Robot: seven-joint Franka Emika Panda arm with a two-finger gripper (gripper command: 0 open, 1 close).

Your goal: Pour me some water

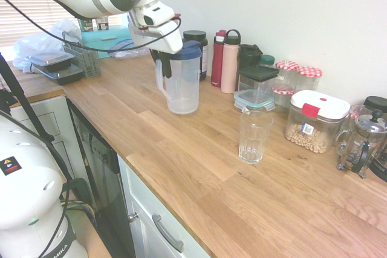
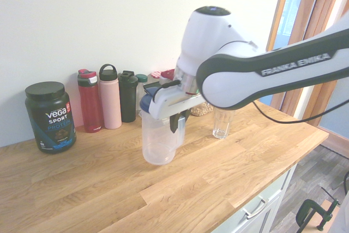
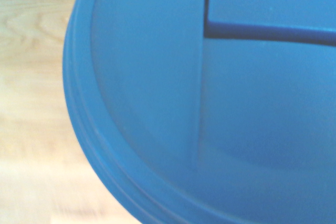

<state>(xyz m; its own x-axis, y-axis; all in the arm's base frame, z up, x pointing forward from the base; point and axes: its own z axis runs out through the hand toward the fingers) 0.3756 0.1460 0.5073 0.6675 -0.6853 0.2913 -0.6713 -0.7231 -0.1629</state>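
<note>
A clear plastic pitcher [image 1: 183, 86] with a blue lid [image 3: 210, 103] stands upright on the wooden counter [image 1: 181, 155]. My gripper [image 1: 161, 64] comes down beside the lid, and its dark fingers are shut on the pitcher's handle. From the other side, the gripper [image 2: 178, 123] sits against the pitcher [image 2: 155, 143] on the handle side. An empty ribbed drinking glass [image 1: 254, 136] stands on the counter apart from the pitcher; the arm partly hides the glass [image 2: 222, 126] in the second exterior view. The lid fills the wrist view.
Along the wall stand a protein tub [image 2: 50, 115], a red bottle [image 1: 217, 58], a pink bottle [image 1: 230, 61], a dark shaker [image 2: 128, 96] and lidded containers [image 1: 315, 121]. A French press [image 1: 361, 143] is at the far right. Stacked trays [image 1: 57, 64] sit at the counter's left end.
</note>
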